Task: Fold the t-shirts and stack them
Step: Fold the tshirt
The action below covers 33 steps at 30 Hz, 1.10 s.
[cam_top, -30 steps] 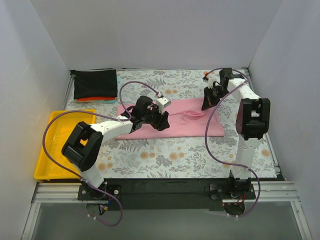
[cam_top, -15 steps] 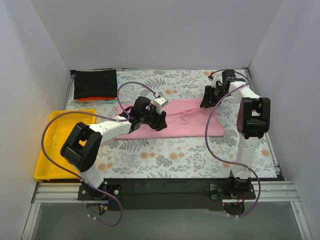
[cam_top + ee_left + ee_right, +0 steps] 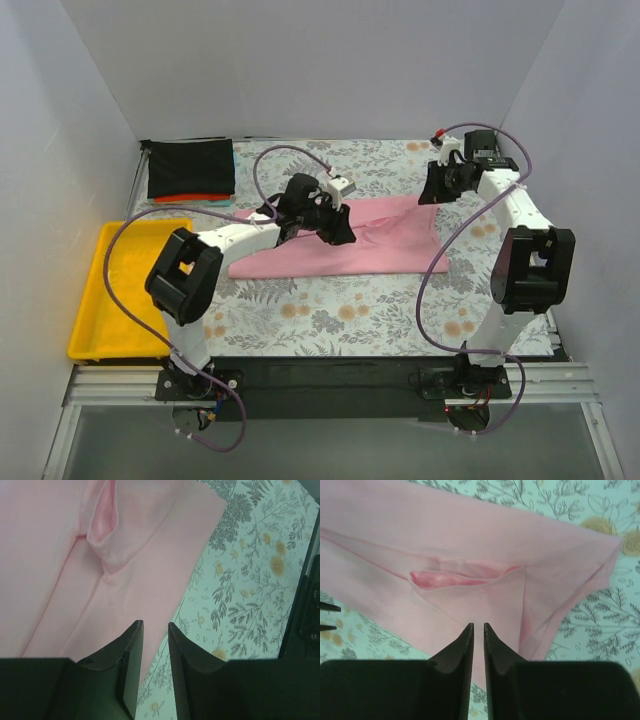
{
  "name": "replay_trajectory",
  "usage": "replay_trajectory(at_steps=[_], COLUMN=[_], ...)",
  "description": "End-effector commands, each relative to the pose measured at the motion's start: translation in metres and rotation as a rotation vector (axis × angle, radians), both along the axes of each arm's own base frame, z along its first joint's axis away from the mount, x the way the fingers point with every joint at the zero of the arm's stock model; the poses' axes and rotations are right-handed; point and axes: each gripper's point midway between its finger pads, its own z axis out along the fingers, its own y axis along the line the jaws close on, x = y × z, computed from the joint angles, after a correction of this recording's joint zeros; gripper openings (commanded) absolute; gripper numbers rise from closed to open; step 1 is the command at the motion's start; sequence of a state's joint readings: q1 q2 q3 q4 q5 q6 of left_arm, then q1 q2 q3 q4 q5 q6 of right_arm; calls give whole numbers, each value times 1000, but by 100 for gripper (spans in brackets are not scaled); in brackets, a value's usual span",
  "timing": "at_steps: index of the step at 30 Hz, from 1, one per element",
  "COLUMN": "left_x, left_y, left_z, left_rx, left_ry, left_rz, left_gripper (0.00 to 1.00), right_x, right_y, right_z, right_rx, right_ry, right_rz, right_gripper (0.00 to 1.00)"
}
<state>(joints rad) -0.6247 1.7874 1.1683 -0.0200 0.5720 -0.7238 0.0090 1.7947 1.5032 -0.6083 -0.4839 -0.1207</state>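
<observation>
The light pink t-shirt lies flat on the floral table cloth, folded into a long strip with its collar showing. It also shows in the left wrist view and the right wrist view. My left gripper hovers over the strip's near edge, jaws slightly open and empty. My right gripper hovers over the strip's far right end, jaws almost together with nothing between them. The folded black t-shirt lies on the orange-red one with a teal edge, at the back left.
A yellow plastic tray sits at the left edge of the table. White walls close in the back and both sides. Purple cables loop from both arms over the table.
The right gripper has lifted off the pink shirt. The left one moved right along the strip and the right one drew back to the far right. The shirt now lies flatter.
</observation>
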Motion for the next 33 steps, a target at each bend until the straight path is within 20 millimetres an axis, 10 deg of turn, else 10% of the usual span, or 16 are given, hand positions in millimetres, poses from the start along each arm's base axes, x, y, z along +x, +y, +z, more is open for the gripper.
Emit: replay_trajectory(at_steps=[1, 10, 20, 26, 33], left_x=[2, 43, 122, 89, 63], left_y=[-34, -79, -45, -31, 51], left_z=[6, -42, -55, 0, 56], left_rx=[-50, -53, -34, -107, -27], left_ry=[34, 162, 158, 99, -45], left_rz=[-83, -47, 312, 192, 173], left_gripper=[25, 24, 27, 37, 42], right_x=[-36, -79, -77, -51, 11], right_y=[-18, -39, -44, -49, -78], right_z=[-27, -66, -88, -110, -131], right_rx=[-123, -250, -316, -426, -613], right_ry=[91, 201, 235, 221, 191], right_rz=[37, 67, 81, 89, 76], right_gripper=[15, 13, 15, 16, 15])
